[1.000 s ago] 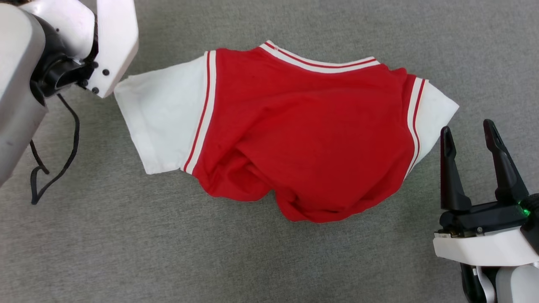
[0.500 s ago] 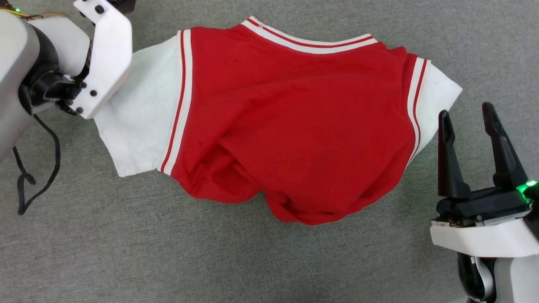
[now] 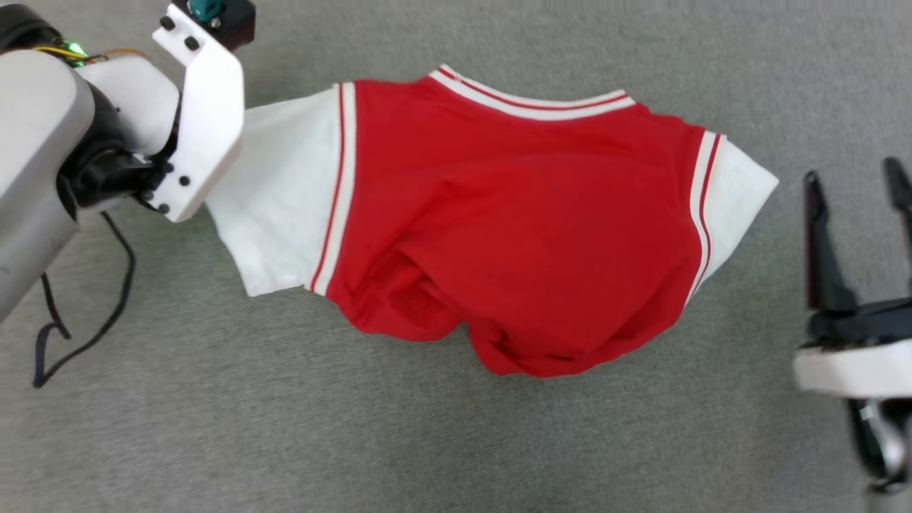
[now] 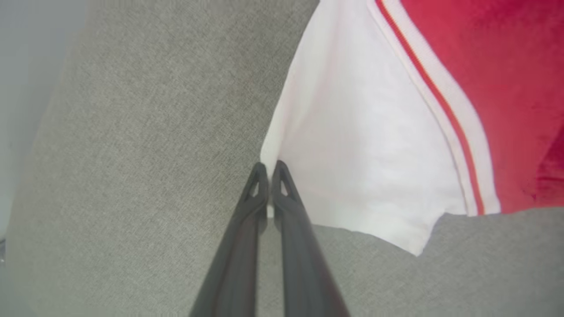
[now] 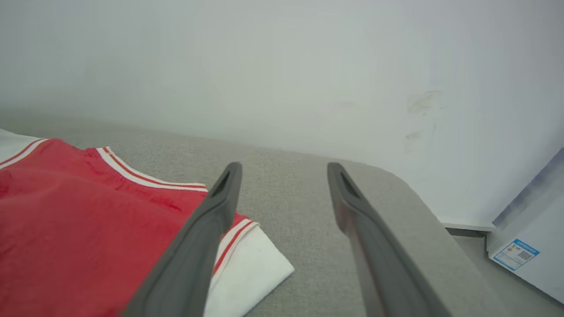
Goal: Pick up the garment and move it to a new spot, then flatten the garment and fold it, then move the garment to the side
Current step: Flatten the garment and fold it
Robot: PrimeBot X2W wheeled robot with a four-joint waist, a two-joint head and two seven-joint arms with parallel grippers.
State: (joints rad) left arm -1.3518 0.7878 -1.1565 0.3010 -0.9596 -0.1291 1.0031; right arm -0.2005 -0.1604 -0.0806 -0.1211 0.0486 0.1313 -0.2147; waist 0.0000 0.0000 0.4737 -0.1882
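1. The surface [image 3: 427,442] is covered in grey woven cloth with a fine, slightly nubby grain. In the right wrist view its far corner curves round in front of a plain pale wall [image 5: 264,66].
2. The garment [image 3: 520,228], soft jersey cloth, lies across the middle of the surface in the head view. Its length runs left to right and its striped neckline trim is on the far edge.
3. Its body is deep red, fairly smooth over the far half and bunched into rounded, puffed folds along the near hem (one fold tucks under itself near the lower middle).
4. Each short sleeve is white and meets the red at a white band with a thin red stripe. The left sleeve spreads broad and roughly four-sided; the right one tapers to a blunt point.
5. The left jaws are pressed together at the tips of two slim dark fingers [image 4: 246,229]. They pinch the outer edge of the left sleeve, and a sliver of white cloth shows between them. In the head view that wrist's white angular bracket [image 3: 206,135] overlaps the sleeve's end.
6. The right jaws stand wide apart and hold nothing. Their long matte fingers [image 5: 198,246] hang just beside the right sleeve – apart from it in the head view, where they are blurred.
7. A thin black cable [image 3: 85,313] loops at the near left, clear of the garment
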